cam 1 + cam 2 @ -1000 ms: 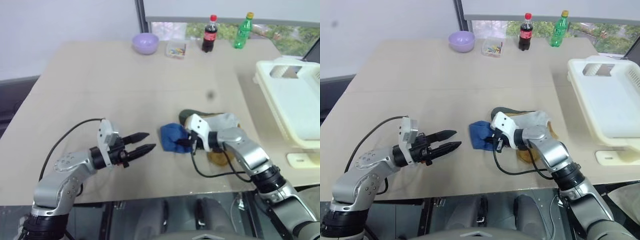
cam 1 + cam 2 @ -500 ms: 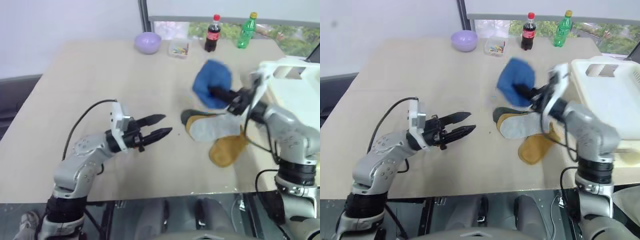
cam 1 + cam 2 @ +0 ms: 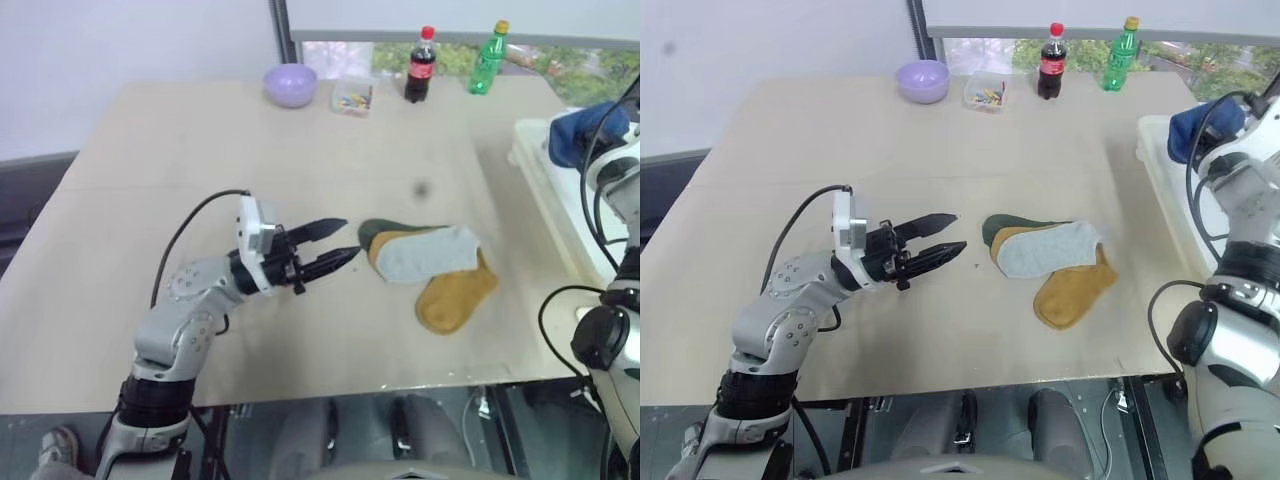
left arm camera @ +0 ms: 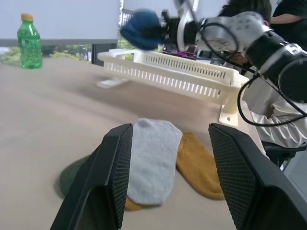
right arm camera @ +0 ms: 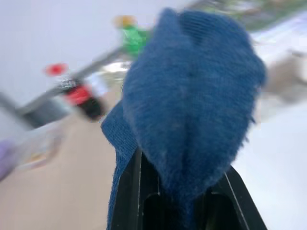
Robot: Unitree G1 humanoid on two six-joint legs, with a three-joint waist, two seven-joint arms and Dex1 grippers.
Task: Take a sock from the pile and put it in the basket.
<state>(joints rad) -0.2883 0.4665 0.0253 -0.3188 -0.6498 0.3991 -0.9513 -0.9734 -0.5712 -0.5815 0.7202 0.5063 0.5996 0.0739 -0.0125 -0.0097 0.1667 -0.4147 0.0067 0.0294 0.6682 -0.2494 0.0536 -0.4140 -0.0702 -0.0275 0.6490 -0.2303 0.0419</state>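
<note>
A: We've got the blue sock (image 5: pixel 192 110) pinched in the right gripper (image 5: pixel 180 191), fingers clamped on the bunched fabric, and it sits up at the far left corner of the cream-white basket (image 3: pixel 1160 170).

B: That's the relation we care about: the sock (image 3: pixel 580 135) hangs over the basket's rim, so the drop spot lies just beyond the gripper, further over the basket's floor. We judge the right arm is the only one placed for it.

A: Agreed. Our left gripper (image 3: pixel 345 243) hovers over the table with its fingers spread and empty, pointing at the pile (image 3: pixel 430 270), well apart from the basket.

B: The pile lies flat: grey sock (image 4: pixel 151 158) across a mustard one (image 4: pixel 199 165), a dark green one (image 3: pixel 372 231) peeking out beneath.

A: What we can't make out: the basket runs off the picture's edge, so its right side is cut off, and the sock is balled up, so we can't tell its long axis.
</note>
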